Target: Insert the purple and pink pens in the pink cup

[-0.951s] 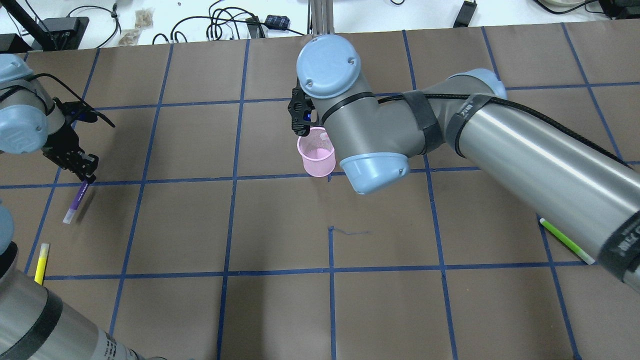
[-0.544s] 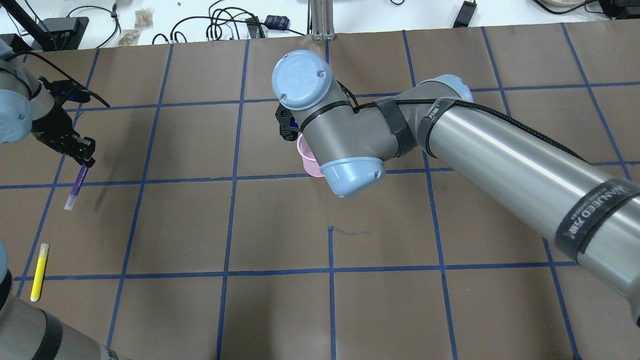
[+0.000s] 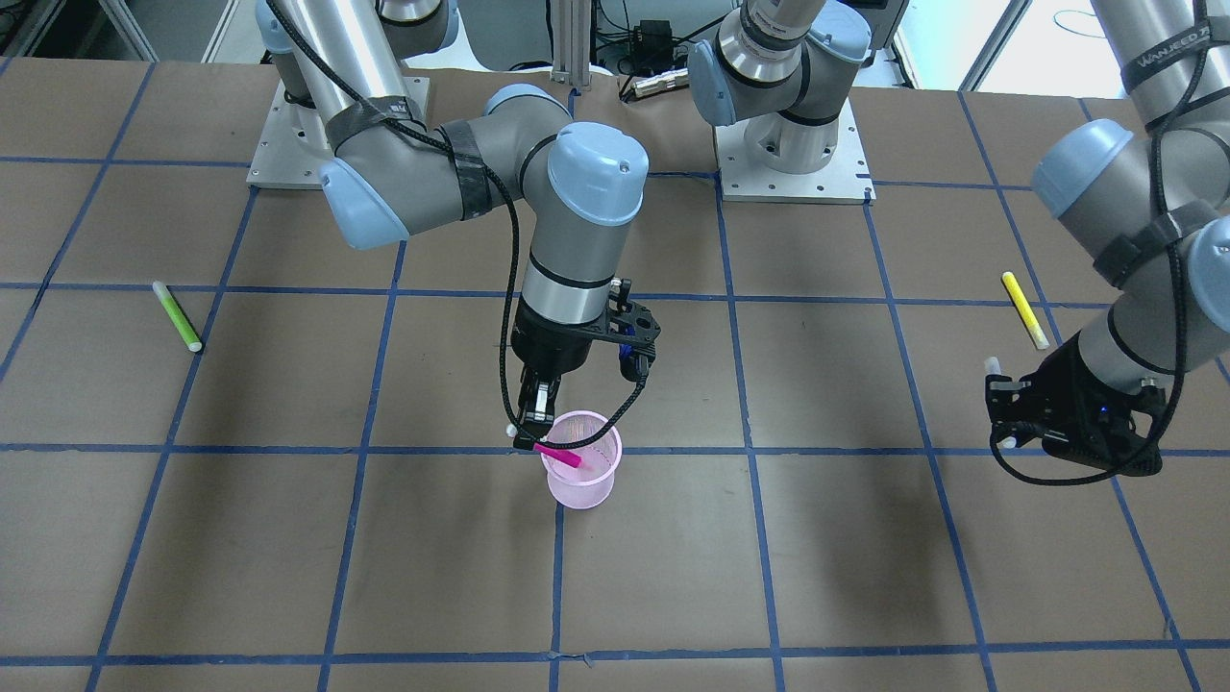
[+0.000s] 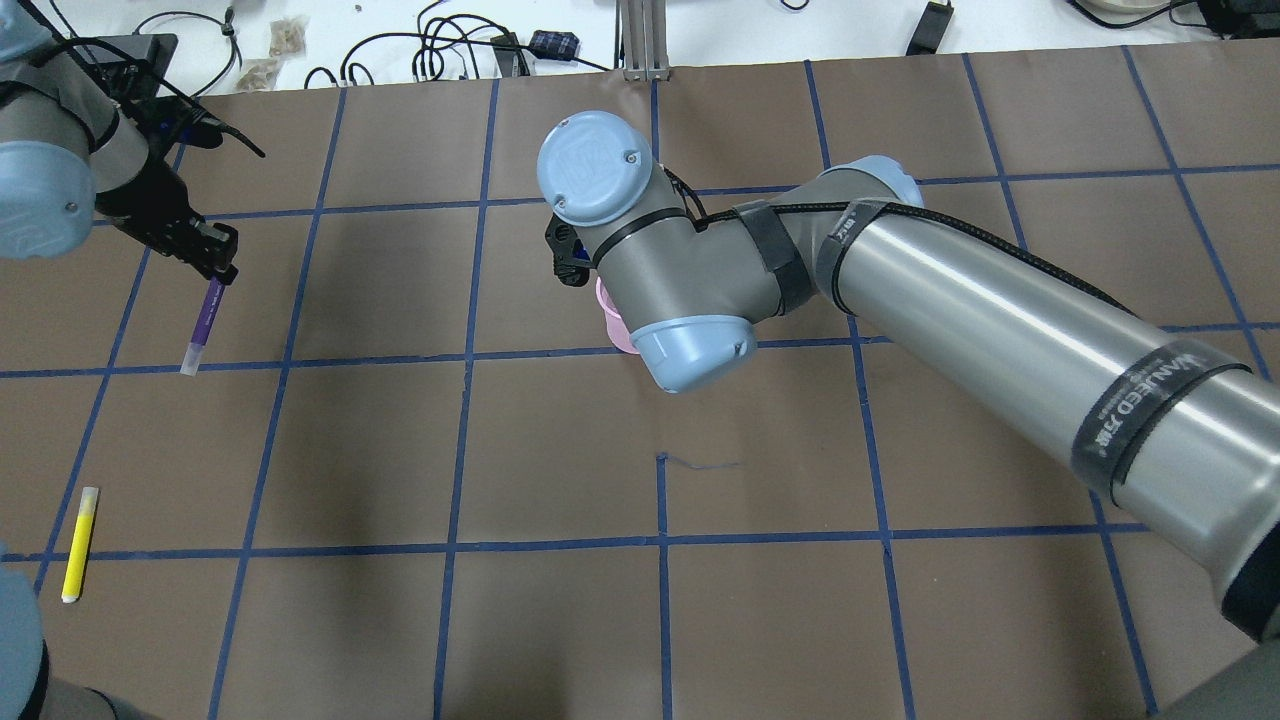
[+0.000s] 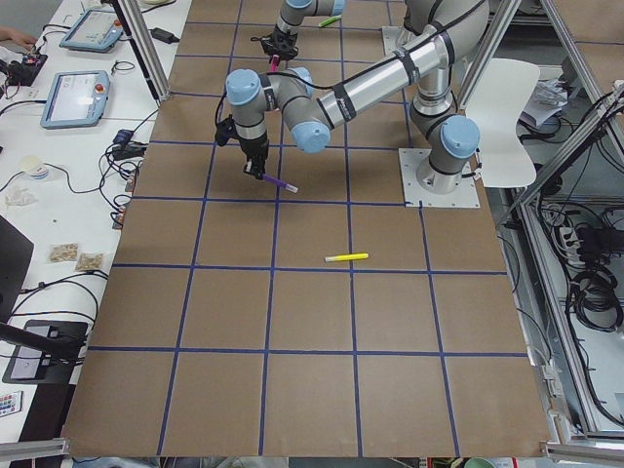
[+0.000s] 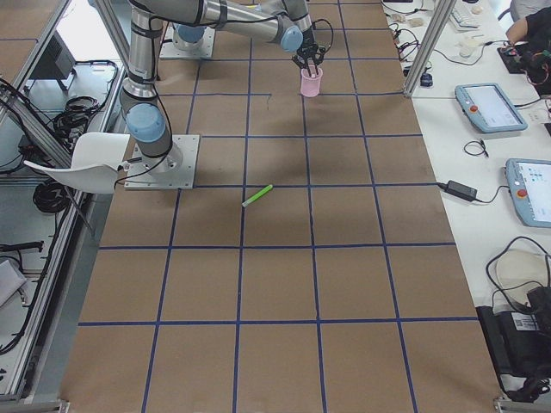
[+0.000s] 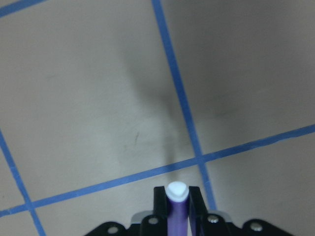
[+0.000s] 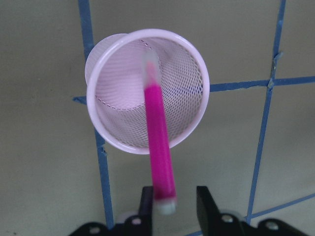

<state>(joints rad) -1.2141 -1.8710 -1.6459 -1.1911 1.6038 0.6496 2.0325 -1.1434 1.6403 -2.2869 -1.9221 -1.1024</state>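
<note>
The pink mesh cup (image 3: 582, 483) stands upright near the table's middle and is mostly hidden under the right wrist in the overhead view (image 4: 607, 312). My right gripper (image 3: 531, 434) hangs just above its rim. In the right wrist view the jaws (image 8: 172, 194) stand wider than the blurred pink pen (image 8: 158, 142), which slants loose from between them into the cup (image 8: 194, 123). My left gripper (image 4: 217, 268) is shut on the purple pen (image 4: 203, 322) and holds it above the table at the left, white end down (image 7: 176, 191).
A yellow pen (image 4: 79, 543) lies on the table near the left arm. A green pen (image 3: 178, 316) lies on the right arm's side. Cables and boxes sit beyond the table's far edge (image 4: 450, 55).
My left gripper has carried the purple pen up off the table, away from the robot and a little toward the middle. My right wrist has shifted left over the cup, hiding most of it.
</note>
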